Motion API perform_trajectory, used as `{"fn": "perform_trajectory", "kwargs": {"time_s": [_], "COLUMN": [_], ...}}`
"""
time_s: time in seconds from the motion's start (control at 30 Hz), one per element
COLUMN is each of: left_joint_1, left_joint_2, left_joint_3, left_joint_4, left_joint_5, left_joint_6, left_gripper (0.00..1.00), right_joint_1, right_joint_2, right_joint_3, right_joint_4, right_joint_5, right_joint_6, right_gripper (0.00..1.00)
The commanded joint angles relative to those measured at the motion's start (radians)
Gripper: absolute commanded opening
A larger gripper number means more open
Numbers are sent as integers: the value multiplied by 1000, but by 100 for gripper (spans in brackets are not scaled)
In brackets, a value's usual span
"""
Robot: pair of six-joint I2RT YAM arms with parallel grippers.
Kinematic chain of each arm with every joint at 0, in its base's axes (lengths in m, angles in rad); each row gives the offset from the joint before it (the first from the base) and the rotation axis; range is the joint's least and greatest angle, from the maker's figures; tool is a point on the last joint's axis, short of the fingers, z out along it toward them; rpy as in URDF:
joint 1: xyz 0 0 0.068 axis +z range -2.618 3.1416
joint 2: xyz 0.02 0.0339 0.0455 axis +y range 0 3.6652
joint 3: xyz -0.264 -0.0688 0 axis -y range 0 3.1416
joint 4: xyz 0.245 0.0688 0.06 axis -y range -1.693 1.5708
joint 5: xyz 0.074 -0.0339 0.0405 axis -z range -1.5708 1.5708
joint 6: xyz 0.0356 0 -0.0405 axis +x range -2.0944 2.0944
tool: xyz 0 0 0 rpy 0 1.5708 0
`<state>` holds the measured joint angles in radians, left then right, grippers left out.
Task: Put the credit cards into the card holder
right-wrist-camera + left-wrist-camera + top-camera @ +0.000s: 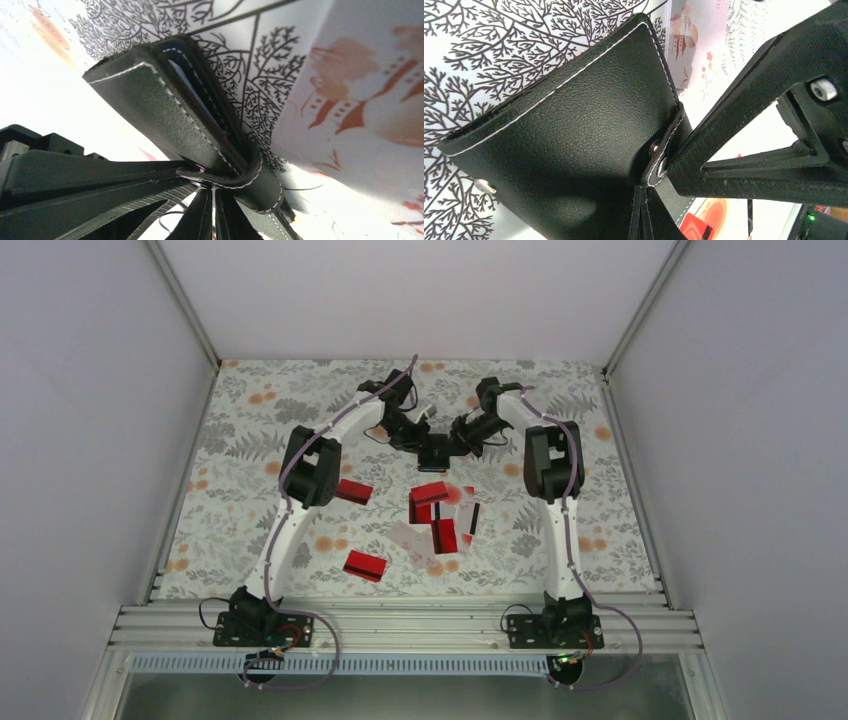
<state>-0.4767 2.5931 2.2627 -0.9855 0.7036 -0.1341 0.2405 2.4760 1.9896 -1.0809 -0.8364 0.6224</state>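
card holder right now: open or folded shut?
Folded shut: in both wrist views the card holder shows its black covers lying together, strap looped round the edge. Whether the snap is fastened, cannot tell.

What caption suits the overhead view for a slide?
The left gripper and right gripper clamp the card holder; credit cards lie scattered nearer.

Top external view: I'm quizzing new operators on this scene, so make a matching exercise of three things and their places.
Things:
1 black stitched folding card holder
2 heap of red and whitish thin cards
3 two stray glossy red cards

Places:
a beside the left arm
b pinched between left gripper and right gripper
c in the table's middle

Pairs: 1-b, 2-c, 3-a
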Motion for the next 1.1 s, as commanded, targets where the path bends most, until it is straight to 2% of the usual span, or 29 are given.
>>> {"fn": "perform_trajectory", "kwargs": {"time_s": [0.0,0.23,0.5,0.93,1.07], "left_joint_1": [-31,-39,-43,-43,-43], "left_joint_2": [103,103,95,-53,-98], "left_joint_3": [-9,1,-32,-217,-262], "left_joint_4": [39,33,32,141,161], "left_joint_5": [-151,-152,-155,-188,-195], "left_joint_6": [43,64,73,47,40], "left_gripper": [2,2,2,2,2], "right_joint_1": [43,35,33,31,32], "right_joint_2": [198,269,307,340,308], "right_joint_3": [-30,48,39,2,10], "right_joint_4": [108,70,20,-8,3], "right_joint_5": [145,137,161,254,274], "right_joint_6": [103,206,315,402,405], "right_gripper": [4,4,4,4,4]}}
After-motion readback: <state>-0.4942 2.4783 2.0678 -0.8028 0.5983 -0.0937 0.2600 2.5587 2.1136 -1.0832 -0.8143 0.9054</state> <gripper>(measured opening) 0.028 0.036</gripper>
